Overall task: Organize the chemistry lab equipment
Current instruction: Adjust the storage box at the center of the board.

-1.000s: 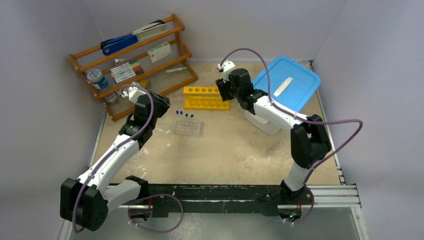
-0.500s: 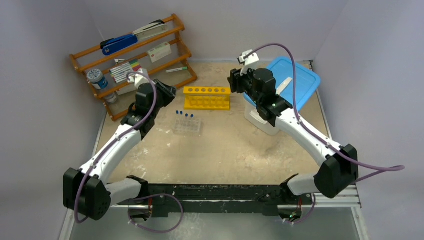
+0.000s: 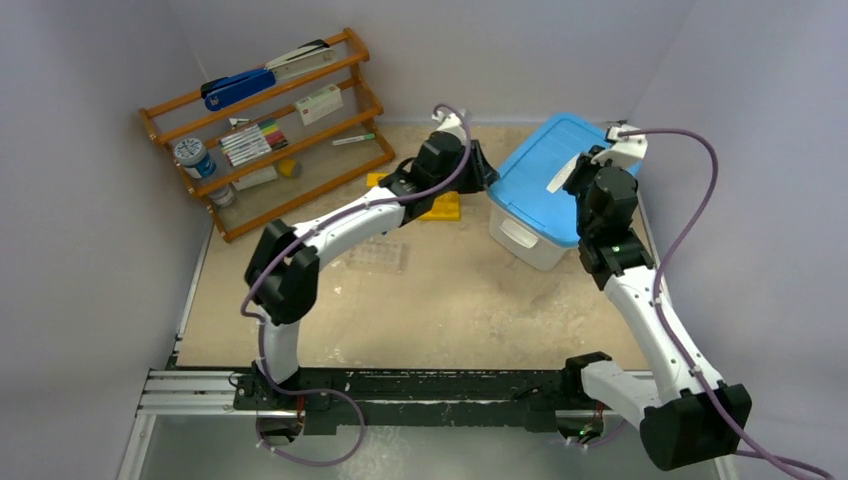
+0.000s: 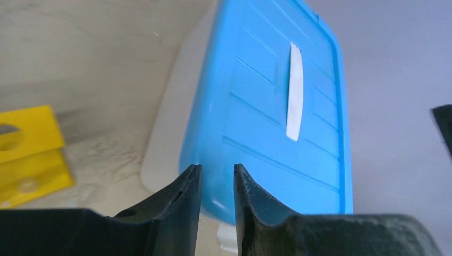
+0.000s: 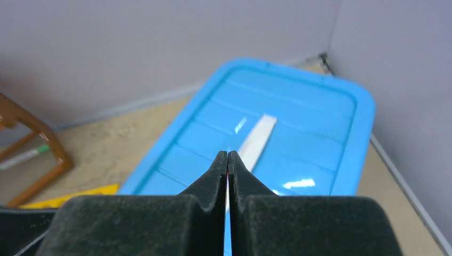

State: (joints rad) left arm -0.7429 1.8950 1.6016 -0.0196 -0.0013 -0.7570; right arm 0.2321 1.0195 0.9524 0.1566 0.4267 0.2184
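L gripper [image 4: 216, 169]: jaws narrow gap, nothing betw. them, at left edge of blue lid [image 4: 256, 106]; contact unclear. R gripper [image 5: 227, 156]: jaws shut tight, empty, above lid.

Left claw [image 4: 217, 168], right claw [image 5: 227, 156] newly at lid [image 4: 256, 106]

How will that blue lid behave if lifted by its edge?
The blue lid looks thin and ribbed, so probably light, slightly flexible. Its glossy sheen suggests it may slip. Seated over the white bin, it might resist first.
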